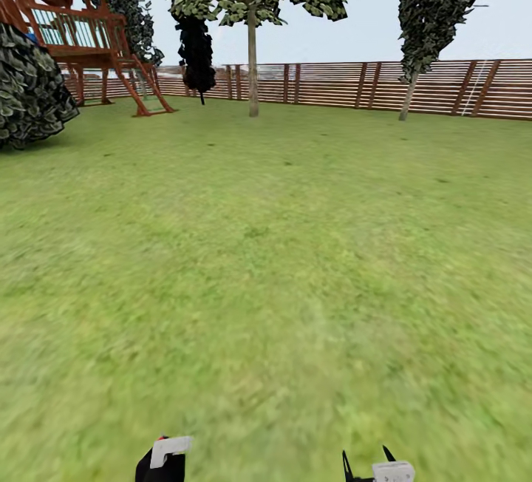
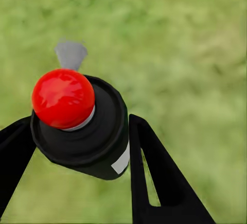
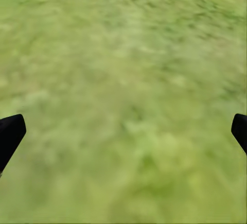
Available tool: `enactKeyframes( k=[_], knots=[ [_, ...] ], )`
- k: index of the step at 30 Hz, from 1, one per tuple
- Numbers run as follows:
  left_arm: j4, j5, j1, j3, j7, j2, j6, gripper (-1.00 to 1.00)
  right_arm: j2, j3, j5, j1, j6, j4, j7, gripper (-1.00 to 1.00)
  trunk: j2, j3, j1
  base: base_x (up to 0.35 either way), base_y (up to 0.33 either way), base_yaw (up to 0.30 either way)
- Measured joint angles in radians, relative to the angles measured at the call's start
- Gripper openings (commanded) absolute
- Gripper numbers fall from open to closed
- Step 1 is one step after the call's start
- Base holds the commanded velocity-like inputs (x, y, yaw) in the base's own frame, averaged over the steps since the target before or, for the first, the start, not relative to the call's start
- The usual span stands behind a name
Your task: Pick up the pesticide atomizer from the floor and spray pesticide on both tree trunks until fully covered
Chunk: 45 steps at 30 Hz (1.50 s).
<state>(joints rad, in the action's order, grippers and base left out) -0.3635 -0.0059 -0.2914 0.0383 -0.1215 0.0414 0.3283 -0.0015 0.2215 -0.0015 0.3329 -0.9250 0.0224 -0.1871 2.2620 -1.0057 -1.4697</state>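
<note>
My left gripper (image 2: pixel 80 126) is shut on the pesticide atomizer (image 2: pixel 87 141), a small black bottle with a white label, a round red top and a grey nozzle, held over grass. At the head view's bottom edge sit the left gripper (image 1: pixel 164 460) and, to its right, the right gripper (image 1: pixel 367 460). The right gripper (image 3: pixel 126 128) is open with only lawn between its fingers. Far ahead by the fence stands a tree with a straight grey-tan tree trunk (image 1: pixel 253 68). Another tree (image 1: pixel 408 94) leans at the back right.
Green lawn (image 1: pixel 266 260) stretches ahead to a brown slatted fence (image 1: pixel 332 84). A wooden play tower with a ladder (image 1: pixel 89 38) stands at the back left. A round dark bush (image 1: pixel 29 90) sits at the left edge, and a dark hanging shrub (image 1: pixel 196 53) is near the fence.
</note>
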Motion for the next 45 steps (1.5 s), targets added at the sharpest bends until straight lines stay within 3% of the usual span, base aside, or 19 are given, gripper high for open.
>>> enactKeyframes(
  k=[45],
  knots=[
    [0.0, -0.001, 0.0, 0.0, 0.0, -0.001, 0.0, -1.0, 0.0, 0.0, 0.0, 0.0, 0.0, 0.0, 0.0, 1.0, 0.0, 0.0, 0.0, 0.341, 0.0, 0.0]
  ],
)
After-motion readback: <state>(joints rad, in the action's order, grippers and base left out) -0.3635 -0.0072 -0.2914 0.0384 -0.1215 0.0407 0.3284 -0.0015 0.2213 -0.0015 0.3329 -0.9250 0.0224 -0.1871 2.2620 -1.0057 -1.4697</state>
